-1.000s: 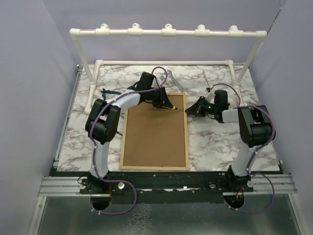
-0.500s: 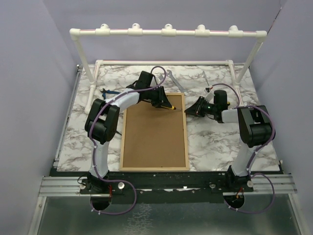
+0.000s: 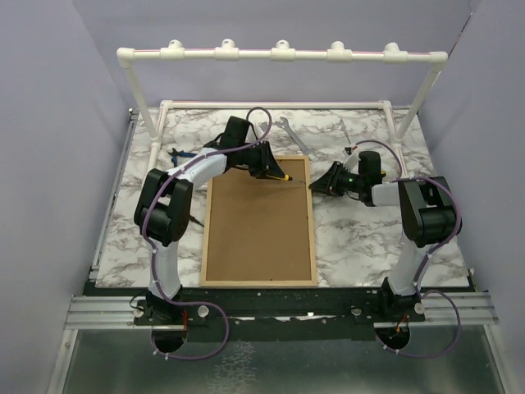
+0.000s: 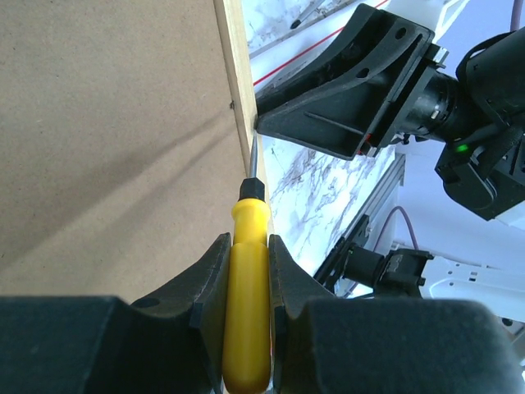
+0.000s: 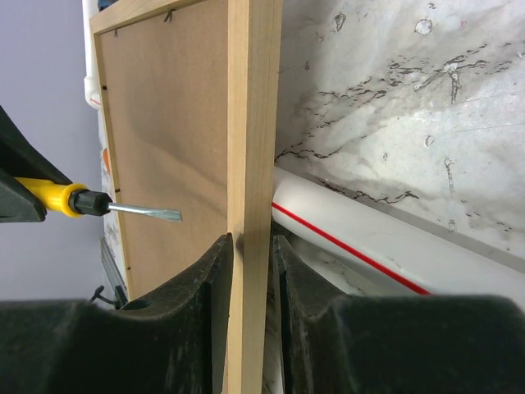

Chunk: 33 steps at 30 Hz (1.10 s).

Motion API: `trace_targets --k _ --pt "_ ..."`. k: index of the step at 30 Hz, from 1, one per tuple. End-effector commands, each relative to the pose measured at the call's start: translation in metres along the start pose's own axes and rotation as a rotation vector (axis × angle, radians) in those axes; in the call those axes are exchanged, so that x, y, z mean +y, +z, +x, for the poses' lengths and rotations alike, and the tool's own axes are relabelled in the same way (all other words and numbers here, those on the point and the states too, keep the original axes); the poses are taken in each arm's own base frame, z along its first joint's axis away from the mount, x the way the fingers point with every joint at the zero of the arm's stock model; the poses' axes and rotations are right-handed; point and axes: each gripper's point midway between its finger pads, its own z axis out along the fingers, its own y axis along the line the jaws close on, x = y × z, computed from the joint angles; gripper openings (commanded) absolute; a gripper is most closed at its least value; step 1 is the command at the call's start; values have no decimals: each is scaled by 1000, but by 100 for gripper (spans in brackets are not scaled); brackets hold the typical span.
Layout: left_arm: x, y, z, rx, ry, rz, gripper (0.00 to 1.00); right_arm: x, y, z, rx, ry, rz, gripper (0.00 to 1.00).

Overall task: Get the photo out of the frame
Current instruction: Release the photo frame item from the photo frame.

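Shows the frame (image 3: 258, 222) lying back-up on the marble tabletop (image 3: 361, 238), with only brown board and wood rail visible. Hides the photo in every view. Has the left hand (image 4: 246, 246) clamped on a yellow screwdriver (image 4: 248, 320), tip above the board, short of the rail near the far right corner. Has the right hand (image 5: 250, 242) part open over that rail, fingers on both sides.

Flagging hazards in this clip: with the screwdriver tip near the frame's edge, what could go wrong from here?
1. The screwdriver in the left gripper has its tip above the board, short of the wood edging of the frame; it may slip and gouge the wood or strike the right gripper just beyond.
2. That gripper only straddles the thin edging; prying might shift the frame.
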Motion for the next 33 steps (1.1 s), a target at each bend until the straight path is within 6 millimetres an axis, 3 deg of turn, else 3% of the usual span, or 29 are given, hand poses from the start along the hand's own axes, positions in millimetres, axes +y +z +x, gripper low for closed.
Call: trace_targets --k 1,8,16,33 --pt "-1 -7 -1 -19 3 3 0 4 0 -2 4 -15 -23 30" --pt "11 0 -8 -41 -7 -41 0 7 3 -3 15 -7 -40 24" --pt "18 14 -9 -38 -11 -65 0 7 4 -2 18 -2 -49 24" --pt "9 30 -7 -20 -15 -43 0 7 6 1 30 12 -64 21"
